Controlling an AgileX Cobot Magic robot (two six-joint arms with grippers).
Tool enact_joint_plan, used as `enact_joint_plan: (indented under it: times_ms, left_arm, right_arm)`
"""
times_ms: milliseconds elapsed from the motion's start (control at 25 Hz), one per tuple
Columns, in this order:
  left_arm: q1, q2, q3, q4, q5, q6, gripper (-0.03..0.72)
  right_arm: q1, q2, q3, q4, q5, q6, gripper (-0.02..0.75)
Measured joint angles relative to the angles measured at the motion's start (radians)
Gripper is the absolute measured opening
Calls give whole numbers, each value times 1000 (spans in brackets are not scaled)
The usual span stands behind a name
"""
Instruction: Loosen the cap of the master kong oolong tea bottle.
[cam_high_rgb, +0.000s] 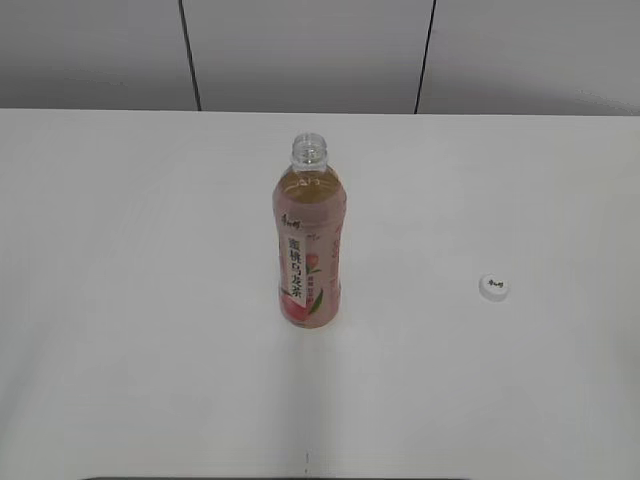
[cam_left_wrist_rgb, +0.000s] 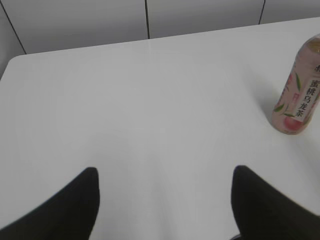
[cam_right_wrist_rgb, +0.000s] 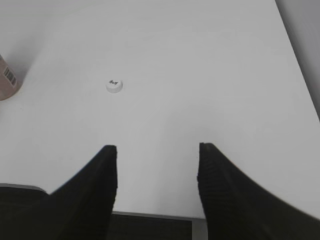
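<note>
The master kong oolong tea bottle (cam_high_rgb: 309, 245) stands upright mid-table, its mouth open with no cap on it. It also shows at the right edge of the left wrist view (cam_left_wrist_rgb: 298, 92) and, as a sliver with a barcode, at the left edge of the right wrist view (cam_right_wrist_rgb: 6, 80). The cap (cam_high_rgb: 494, 288) lies flat on the table to the bottle's right, logo up, also in the right wrist view (cam_right_wrist_rgb: 114, 85). My left gripper (cam_left_wrist_rgb: 165, 172) is open and empty, well left of the bottle. My right gripper (cam_right_wrist_rgb: 157, 147) is open and empty near the table's front edge, short of the cap.
The white table (cam_high_rgb: 130, 250) runs back to a grey panelled wall (cam_high_rgb: 300, 50). Its rounded far left corner shows in the left wrist view (cam_left_wrist_rgb: 15, 57), its right edge in the right wrist view (cam_right_wrist_rgb: 300, 60). Neither gripper shows in the exterior view.
</note>
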Motion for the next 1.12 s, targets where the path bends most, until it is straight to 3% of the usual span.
enact_joint_plan:
  times_ms: [400, 520, 640, 720, 1120]
  left_arm:
    - [0, 22, 0, 1, 0, 0, 494]
    - [7, 23, 0, 1, 0, 0, 494]
    - [60, 3, 1, 1, -1, 0, 490]
    - [90, -15, 1, 1, 0, 0, 486]
    - [95, -18, 1, 2, 0, 0, 463]
  right_arm:
    - [-15, 0, 0, 0, -4, -1, 394]
    - [-109, 0, 0, 0, -5, -1, 394]
    - [-234, 0, 0, -1, -5, -3, 393]
    - [-274, 0, 0, -1, -5, -3, 393]
    - [-283, 0, 0, -1, -5, -4, 393]
